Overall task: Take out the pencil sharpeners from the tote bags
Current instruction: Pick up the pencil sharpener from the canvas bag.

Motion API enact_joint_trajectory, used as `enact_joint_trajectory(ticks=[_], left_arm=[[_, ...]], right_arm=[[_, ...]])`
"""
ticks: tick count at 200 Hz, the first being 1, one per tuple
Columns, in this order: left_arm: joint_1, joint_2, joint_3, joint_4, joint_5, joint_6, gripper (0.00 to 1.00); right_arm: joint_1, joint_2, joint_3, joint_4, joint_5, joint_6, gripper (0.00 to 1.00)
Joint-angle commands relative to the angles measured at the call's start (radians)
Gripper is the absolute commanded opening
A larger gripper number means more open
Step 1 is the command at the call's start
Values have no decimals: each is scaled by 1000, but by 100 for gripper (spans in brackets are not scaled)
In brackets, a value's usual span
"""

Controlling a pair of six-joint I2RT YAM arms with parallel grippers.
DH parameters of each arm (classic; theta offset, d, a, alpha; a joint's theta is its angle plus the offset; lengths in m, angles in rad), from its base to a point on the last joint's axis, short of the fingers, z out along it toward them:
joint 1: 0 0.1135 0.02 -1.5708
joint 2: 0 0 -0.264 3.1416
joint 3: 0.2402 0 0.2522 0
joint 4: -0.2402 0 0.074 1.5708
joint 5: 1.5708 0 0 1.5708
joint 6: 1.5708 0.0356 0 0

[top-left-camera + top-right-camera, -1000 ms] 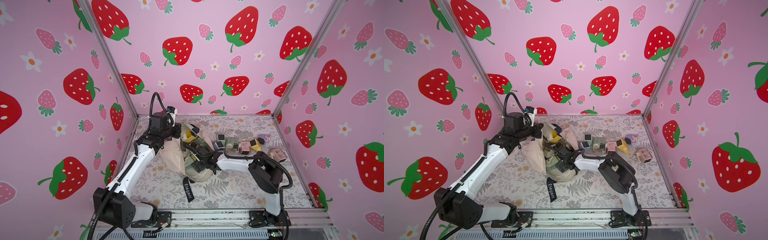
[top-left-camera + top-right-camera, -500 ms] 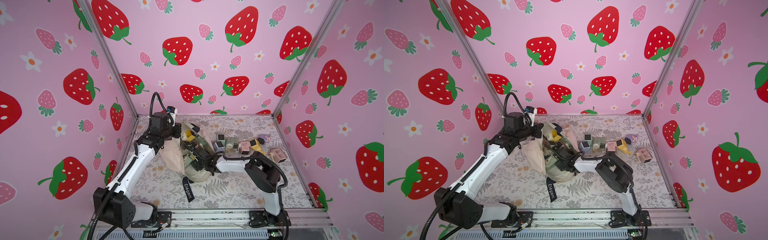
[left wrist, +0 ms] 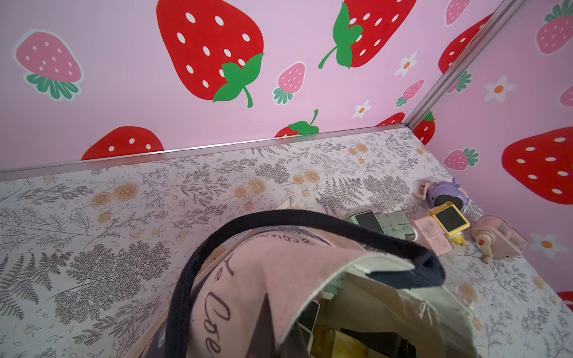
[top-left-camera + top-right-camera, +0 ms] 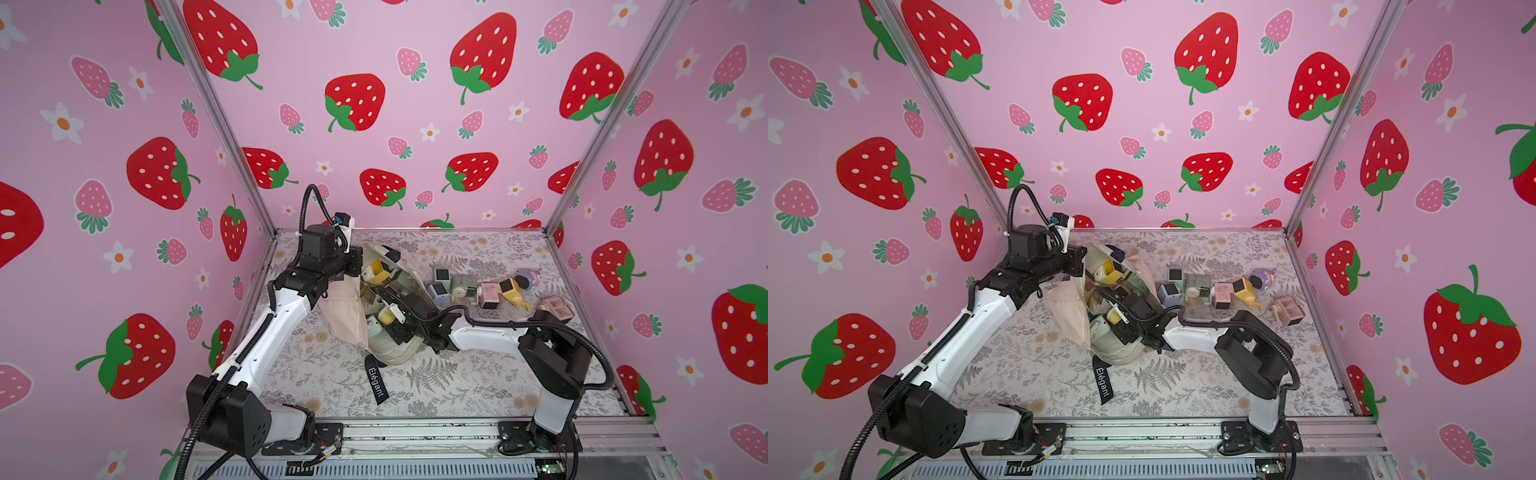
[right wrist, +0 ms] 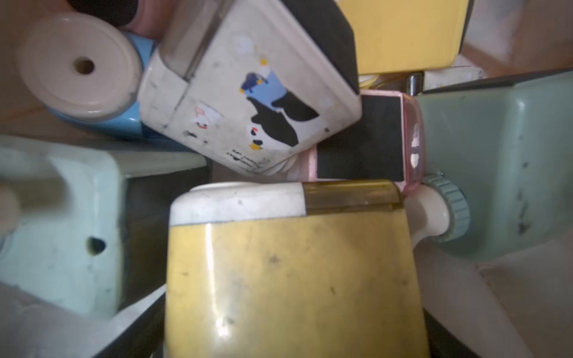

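Right gripper (image 4: 390, 319) is sunk in the open mouth of the tote bag (image 4: 345, 316). Its arm rises from a base at 5 o'clock on the worktop (image 4: 457, 382), folds at a high elbow, and its white forearm lies low and nearly level, reaching toward 9 o'clock. In the wrist view a dark finger edge shows on each side of a yellow sharpener (image 5: 294, 279), so the jaws stand wide around it. Whether they press on it I cannot tell.

Packed round that sharpener inside the bag are two sage green ones, a cream one with a penguin sticker (image 5: 248, 108), a blue one (image 5: 102, 124), a pink one with a dark window (image 5: 362, 139) and another yellow one.

Left gripper (image 4: 355, 268) is closed on the tote bag's rim at the bag's 11 o'clock. Its arm climbs from a base at 7 o'clock, with the wrist turned toward 3 o'clock. The cream cloth hangs from it and the navy handle (image 3: 310, 217) arches up.

The bag lies just left of the worktop's centre, and its black Élégant strap (image 4: 376, 384) trails toward 6 o'clock. At the bag's 3 o'clock seven sharpeners lie out on the worktop: blue (image 4: 440, 293), two green (image 4: 463, 286), pink (image 4: 489, 295), yellow (image 4: 513, 289), purple (image 4: 528, 278) and, farthest out, another pink (image 4: 555, 307).
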Motion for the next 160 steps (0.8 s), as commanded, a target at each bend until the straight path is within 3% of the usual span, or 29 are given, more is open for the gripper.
enact_joint_trajectory(ticks=[1, 135, 160], left_arm=[[-5, 5, 53, 29, 21, 6, 0], [-6, 12, 59, 29, 24, 4, 0], [-6, 14, 60, 27, 25, 4, 0]], right_arm=[[10, -62, -25, 62, -74, -15, 77], [-8, -284, -192, 161, -220, -74, 76], [-9, -344, -215, 140, -193, -75, 75]])
